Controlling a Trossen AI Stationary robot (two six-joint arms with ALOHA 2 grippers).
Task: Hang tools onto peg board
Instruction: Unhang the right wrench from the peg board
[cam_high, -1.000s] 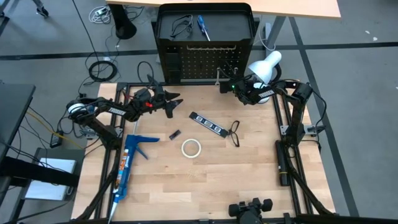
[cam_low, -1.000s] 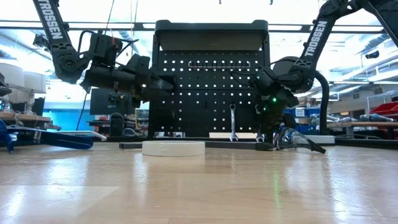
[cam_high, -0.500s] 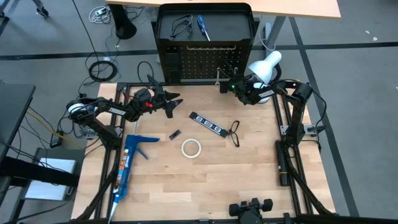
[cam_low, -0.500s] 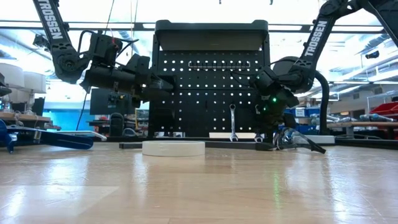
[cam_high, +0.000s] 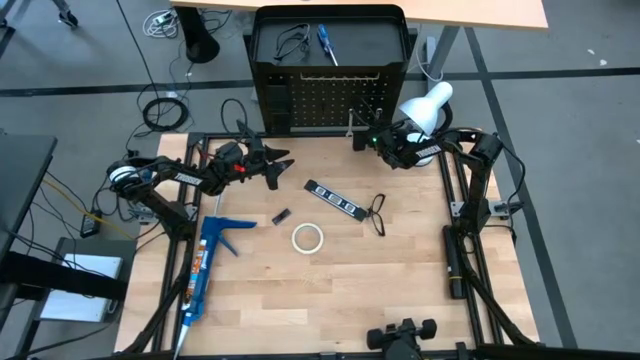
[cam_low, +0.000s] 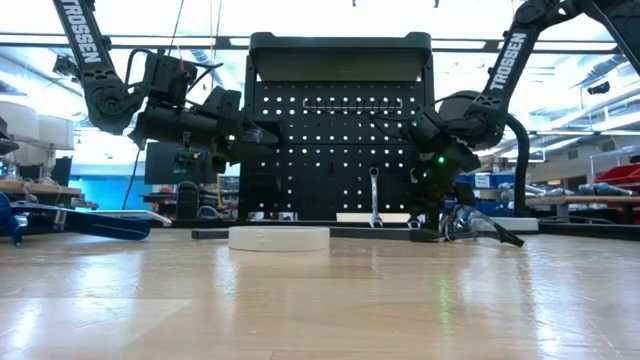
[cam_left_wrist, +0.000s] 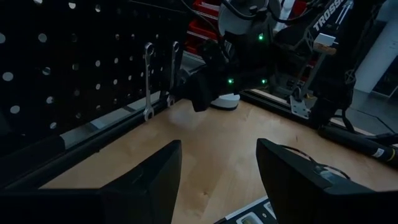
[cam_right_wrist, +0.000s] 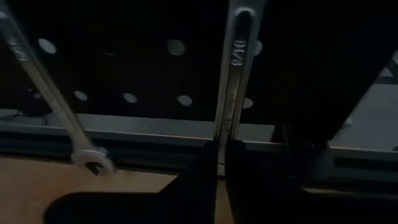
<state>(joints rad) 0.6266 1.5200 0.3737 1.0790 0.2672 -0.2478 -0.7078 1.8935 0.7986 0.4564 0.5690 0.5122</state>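
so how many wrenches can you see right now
2, both upright against the peg board near its right end. One wrench sits between the fingers of the right end effector; the other wrench hangs free beside it. Others may be hidden behind the arm.

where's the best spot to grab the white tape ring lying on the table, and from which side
Take the tape ring from straight above, across one wall: one finger inside the hole, one outside. It lies flat on the table with the hole facing up, so the low wall gives little to pinch from the side. It lies apart from the black strip and the wire loop, so probably any part of the rim works.
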